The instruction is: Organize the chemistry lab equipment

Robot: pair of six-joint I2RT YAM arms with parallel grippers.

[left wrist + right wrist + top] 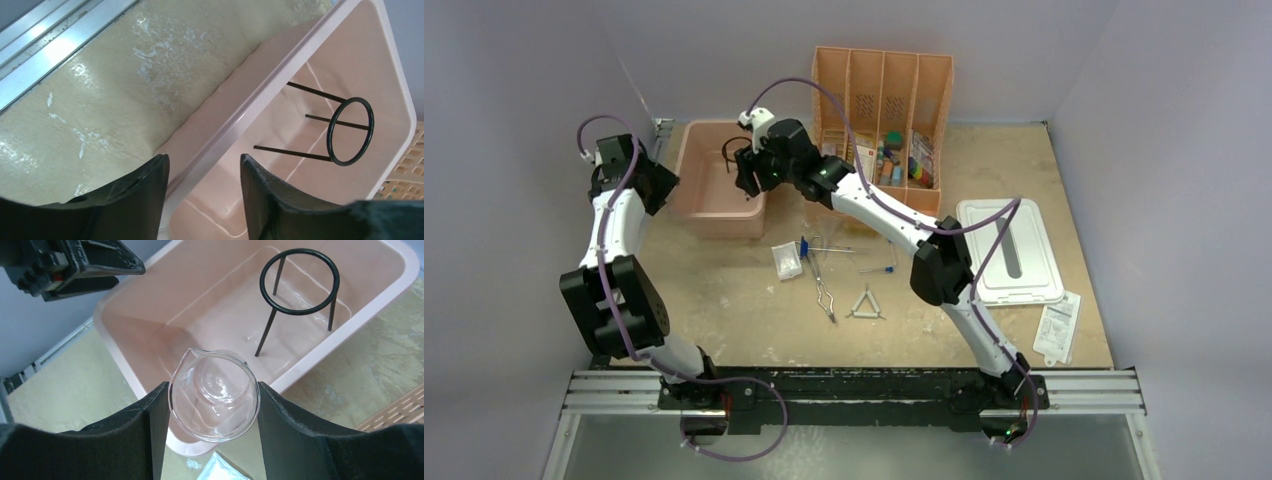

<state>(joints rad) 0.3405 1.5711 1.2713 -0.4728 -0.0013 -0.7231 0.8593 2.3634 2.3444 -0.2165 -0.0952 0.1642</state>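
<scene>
One glass beaker (pixel 215 400), clamped in the right gripper (pixel 212 385) over the pink bin (pixel 724 225), should go down softly beside the black wire ring tripod (pixel 265 332), while the left gripper (pixel 204 160) has its jaws around the rim, maybe pinching.

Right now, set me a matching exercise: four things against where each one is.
Things:
1 tripod
2 beaker
3 tongs
4 lid

Places:
A flat at the right side of the table
B between the fingers of the right gripper
C standing in the bin
D lying mid-table

Pairs: 1-C, 2-B, 3-D, 4-A
</scene>
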